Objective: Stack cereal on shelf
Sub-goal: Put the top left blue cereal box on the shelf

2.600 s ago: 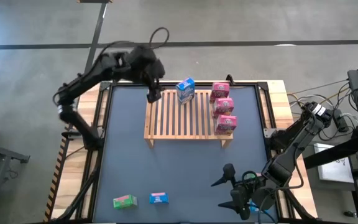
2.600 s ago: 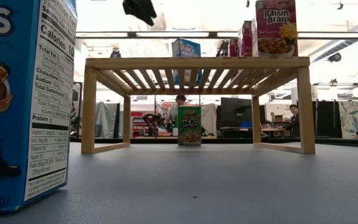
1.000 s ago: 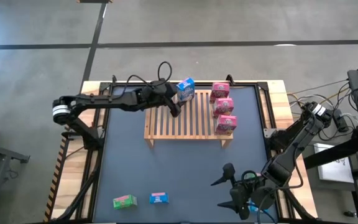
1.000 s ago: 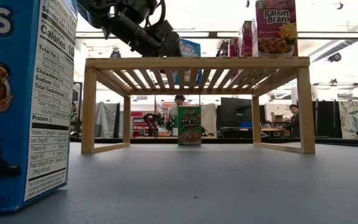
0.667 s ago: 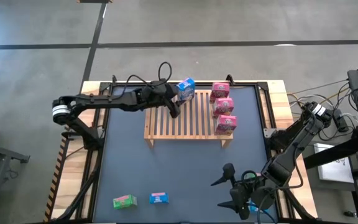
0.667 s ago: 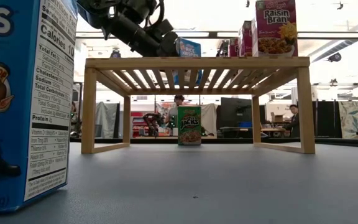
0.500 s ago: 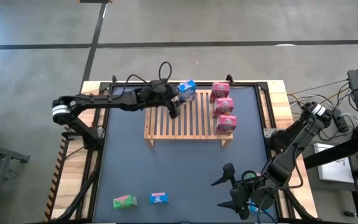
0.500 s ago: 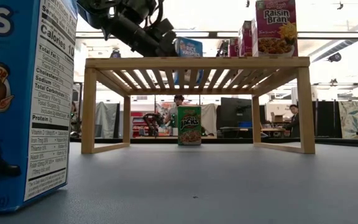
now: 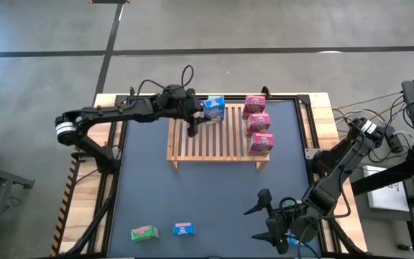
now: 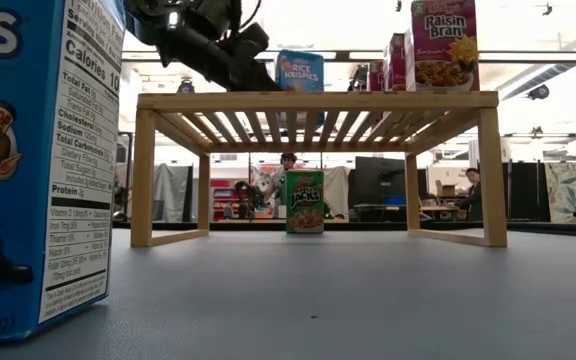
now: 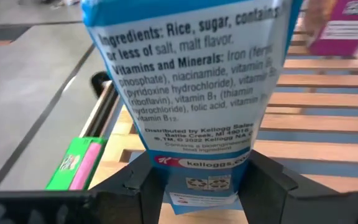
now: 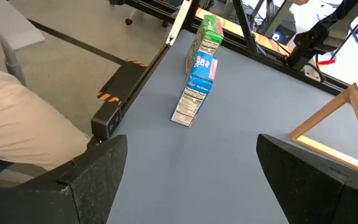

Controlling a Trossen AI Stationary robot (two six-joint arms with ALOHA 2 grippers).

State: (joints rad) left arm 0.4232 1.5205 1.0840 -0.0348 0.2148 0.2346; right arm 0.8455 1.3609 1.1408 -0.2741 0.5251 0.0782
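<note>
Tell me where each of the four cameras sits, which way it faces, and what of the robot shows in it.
High view: overhead, straight down on the table; both arms show, left gripper at the rack, right gripper waiting near the front edge.
Low view: tabletop height, level under the rack into the room; only the left arm shows.
Left wrist view: past its own fingers, closed on a blue box.
Right wrist view: past its open fingers at two front boxes.
Shared: high, low and left wrist views show the held blue box.

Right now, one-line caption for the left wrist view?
Left gripper clamps the blue cereal box over the slatted shelf.
</note>
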